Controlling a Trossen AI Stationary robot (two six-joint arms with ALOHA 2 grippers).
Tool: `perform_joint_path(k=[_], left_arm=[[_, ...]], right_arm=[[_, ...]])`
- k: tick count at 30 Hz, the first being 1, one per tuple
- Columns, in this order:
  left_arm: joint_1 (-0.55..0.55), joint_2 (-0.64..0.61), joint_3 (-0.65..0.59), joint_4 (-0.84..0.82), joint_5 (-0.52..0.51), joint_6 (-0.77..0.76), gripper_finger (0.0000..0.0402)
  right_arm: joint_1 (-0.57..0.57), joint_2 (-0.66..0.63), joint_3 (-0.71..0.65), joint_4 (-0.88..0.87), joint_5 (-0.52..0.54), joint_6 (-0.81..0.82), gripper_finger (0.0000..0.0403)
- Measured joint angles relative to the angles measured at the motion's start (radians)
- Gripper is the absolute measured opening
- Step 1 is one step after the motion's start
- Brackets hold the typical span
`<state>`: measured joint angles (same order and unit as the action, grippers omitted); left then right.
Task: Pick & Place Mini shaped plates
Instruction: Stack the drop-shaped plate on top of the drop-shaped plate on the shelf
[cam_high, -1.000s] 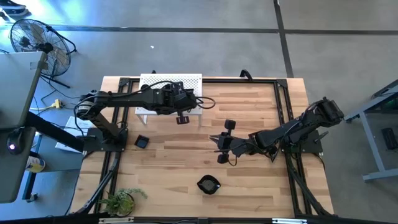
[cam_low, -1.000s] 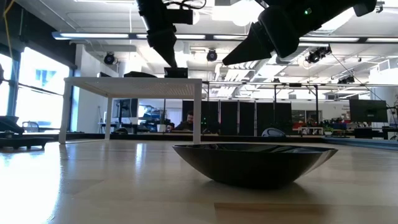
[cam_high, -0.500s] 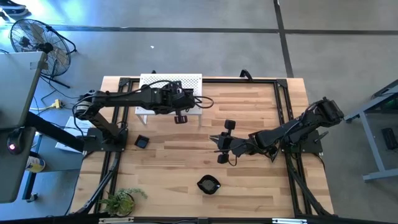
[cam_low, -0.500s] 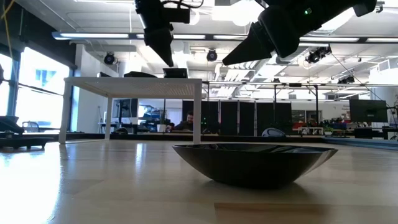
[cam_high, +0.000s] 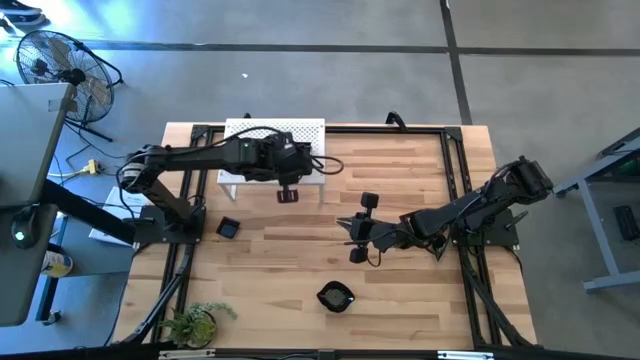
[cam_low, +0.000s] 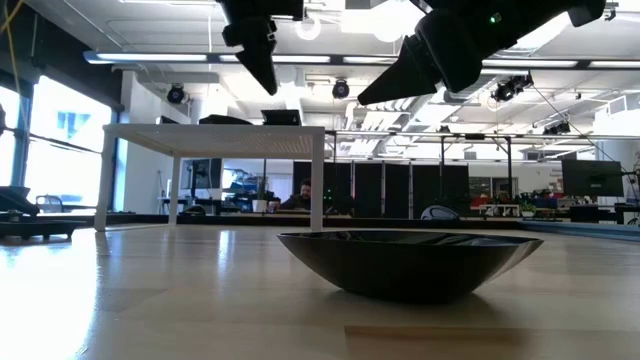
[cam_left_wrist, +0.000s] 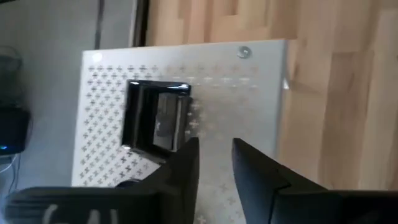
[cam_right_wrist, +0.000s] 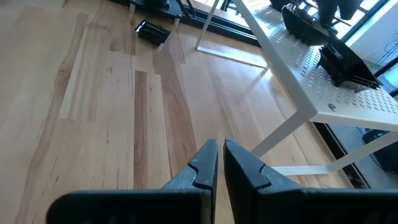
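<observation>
Pale wooden planks make up the table (cam_high: 400, 180), and a white perforated stand (cam_high: 272, 135) occupies its far edge, with an open workshop hall behind.

My left pincer (cam_left_wrist: 214, 163) hangs above the stand's top, fingers a narrow gap apart and holding nothing. Directly beyond its tips, one square black plate (cam_left_wrist: 155, 116) lies flat on the perforated top. In the right wrist view two dark plates sit on that top: this square one (cam_right_wrist: 346, 64) and a rounded one (cam_right_wrist: 303, 22) beside it.

My right pincer (cam_right_wrist: 221, 155) waits over the middle of the table, fingers nearly together and empty.

Plates off the stand, counted: two. One square plate (cam_high: 228, 228) lies on the table near my left arm's base. One wavy-rimmed plate (cam_high: 335, 296) rests near the table's front edge, below and in front of my right pincer, well apart from it.

Total plates visible: four.
</observation>
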<state>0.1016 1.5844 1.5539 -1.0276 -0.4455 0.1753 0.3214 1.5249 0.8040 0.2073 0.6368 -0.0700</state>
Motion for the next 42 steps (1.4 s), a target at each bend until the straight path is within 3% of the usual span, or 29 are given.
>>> perform_joint_path(k=[7, 22, 31, 34, 42], left_arm=[[0.033, 0.001, 0.003, -0.020, 0.015, 0.028, 0.0112], [0.043, 0.034, 0.003, 0.046, 0.040, 0.093, 0.0111], [0.043, 0.089, 0.003, 0.045, -0.009, 0.108, 0.0110], [0.043, 0.089, 0.003, 0.047, -0.009, 0.108, 0.0095], [0.042, 0.089, 0.003, 0.041, -0.008, 0.108, 0.0005]], right_arm=[[0.000, 0.000, 0.000, 0.000, -0.001, 0.001, 0.0016], [0.000, 0.000, 0.000, 0.000, -0.001, 0.001, 0.0016], [0.000, 0.000, 0.000, 0.006, 0.000, 0.000, 0.0016], [0.000, 0.000, 0.000, 0.006, 0.001, -0.006, 0.0016], [0.000, 0.000, 0.000, 0.006, 0.000, -0.009, 0.0016]])
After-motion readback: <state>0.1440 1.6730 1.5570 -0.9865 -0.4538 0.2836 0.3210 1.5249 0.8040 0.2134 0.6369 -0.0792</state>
